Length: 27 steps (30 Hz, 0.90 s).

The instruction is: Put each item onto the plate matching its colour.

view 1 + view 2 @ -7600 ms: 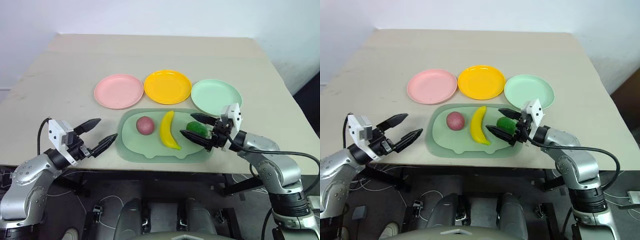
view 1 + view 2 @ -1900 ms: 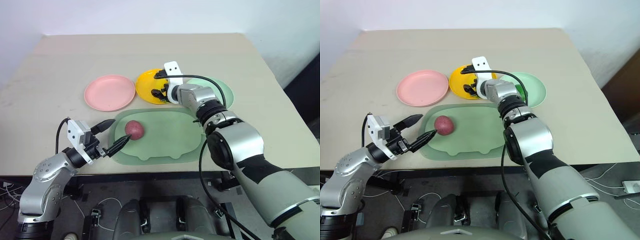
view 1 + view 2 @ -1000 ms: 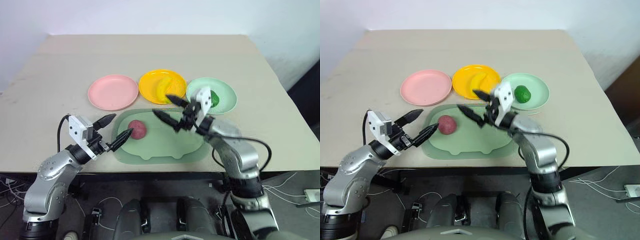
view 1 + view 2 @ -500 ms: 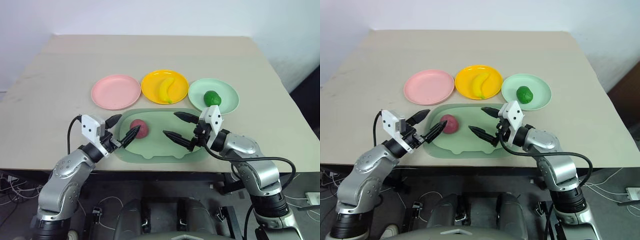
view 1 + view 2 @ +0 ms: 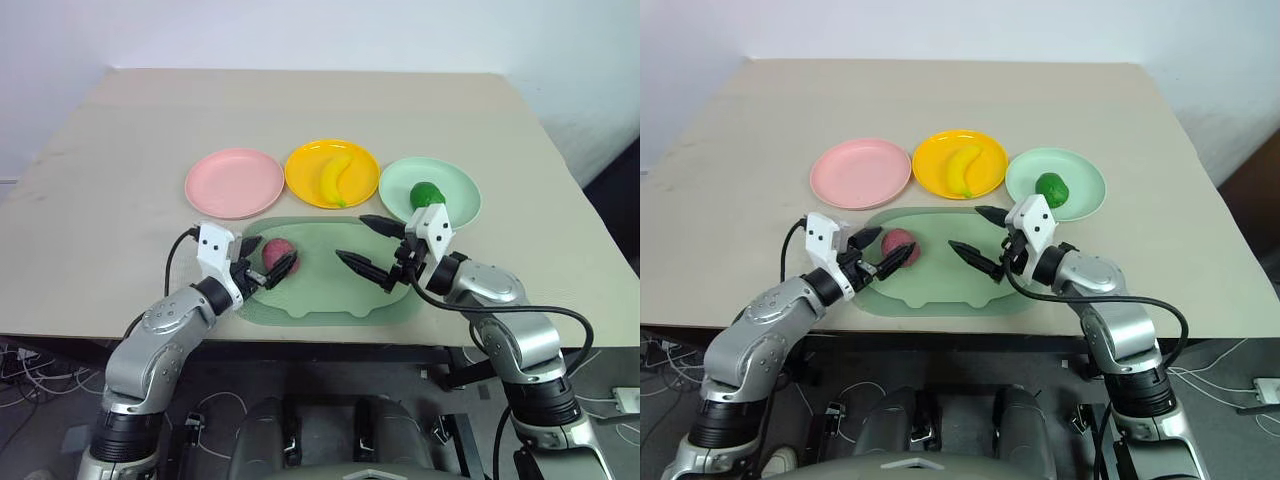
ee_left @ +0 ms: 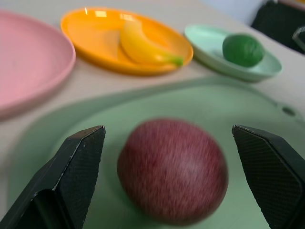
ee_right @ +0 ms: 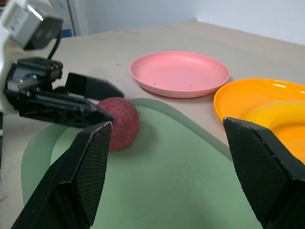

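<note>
The reddish-purple round toy fruit (image 5: 277, 251) lies on the pale-green plastic tray (image 5: 330, 300), between the left end effector's (image 5: 264, 257) spread fingers, untouched. The right end effector (image 5: 371, 248) hangs wide, empty. The curved yellow toy banana (image 5: 335, 177) lies lengthwise front-to-back on the yellow round plate (image 5: 305, 182).

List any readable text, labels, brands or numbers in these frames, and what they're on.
None: no text, label, brand or number can be read.
Pink plate, yellow plate, green plate, tray: plain.
Banana, green vegetable, red fruit: unmarked.
White housings behind the left tool and right tool: no legible marking.
</note>
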Motion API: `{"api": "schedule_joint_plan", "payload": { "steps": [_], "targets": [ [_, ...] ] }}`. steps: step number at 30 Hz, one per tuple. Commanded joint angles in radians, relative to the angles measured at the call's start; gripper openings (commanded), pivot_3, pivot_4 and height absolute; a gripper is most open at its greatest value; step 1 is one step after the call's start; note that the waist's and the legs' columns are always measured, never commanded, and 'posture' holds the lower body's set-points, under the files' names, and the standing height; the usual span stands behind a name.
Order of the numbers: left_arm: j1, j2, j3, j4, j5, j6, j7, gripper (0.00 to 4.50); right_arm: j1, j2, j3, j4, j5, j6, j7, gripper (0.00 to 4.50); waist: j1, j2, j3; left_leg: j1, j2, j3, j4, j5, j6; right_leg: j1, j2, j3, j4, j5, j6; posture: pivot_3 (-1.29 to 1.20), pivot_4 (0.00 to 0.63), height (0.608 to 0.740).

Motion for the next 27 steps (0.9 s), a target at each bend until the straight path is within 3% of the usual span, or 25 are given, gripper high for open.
{"api": "schedule_joint_plan", "payload": {
  "steps": [1,11,15,21,27],
  "targets": [
    [-0.027,-0.003,-0.008,0.009,0.014,-0.002,-0.015,4.50,-0.004,-0.001,-0.009,-0.017,-0.004,-0.029,-0.008,3.95,0.000,0.000,0.000,0.000,0.000,0.000,0.000,0.000,0.000,0.000,0.000,0.000,0.000,0.000,0.000,0.00,0.150,0.695],
    [-0.083,-0.030,-0.016,0.083,0.036,-0.019,-0.050,4.50,-0.022,-0.012,-0.015,-0.002,-0.021,-0.030,-0.027,3.95,0.000,0.000,0.000,0.000,0.000,0.000,0.000,0.000,0.000,0.000,0.000,0.000,0.000,0.000,0.000,0.00,0.150,0.695],
    [-0.087,-0.032,-0.014,0.082,0.030,-0.006,-0.063,3.41,-0.026,-0.015,-0.013,0.002,-0.028,-0.030,-0.028,3.99,-0.001,0.000,0.000,0.000,0.000,0.000,0.000,0.000,0.000,0.000,0.000,0.000,0.000,0.000,0.000,0.00,0.150,0.695],
    [-0.084,-0.028,0.001,0.060,0.043,-0.020,-0.049,3.37,-0.036,-0.019,-0.012,0.011,-0.035,-0.029,-0.024,3.99,-0.001,0.000,0.000,0.000,0.000,0.000,0.000,0.000,0.000,0.000,0.000,0.000,0.000,0.000,0.000,0.00,0.150,0.695],
    [-0.135,0.009,0.130,0.047,0.035,-0.032,0.008,3.37,-0.047,-0.006,-0.001,0.014,-0.027,-0.026,-0.019,3.99,-0.001,0.000,0.000,0.000,0.000,0.000,0.001,0.000,0.000,0.000,0.000,0.000,0.000,0.000,0.000,0.00,0.150,0.695]
  ]
}}
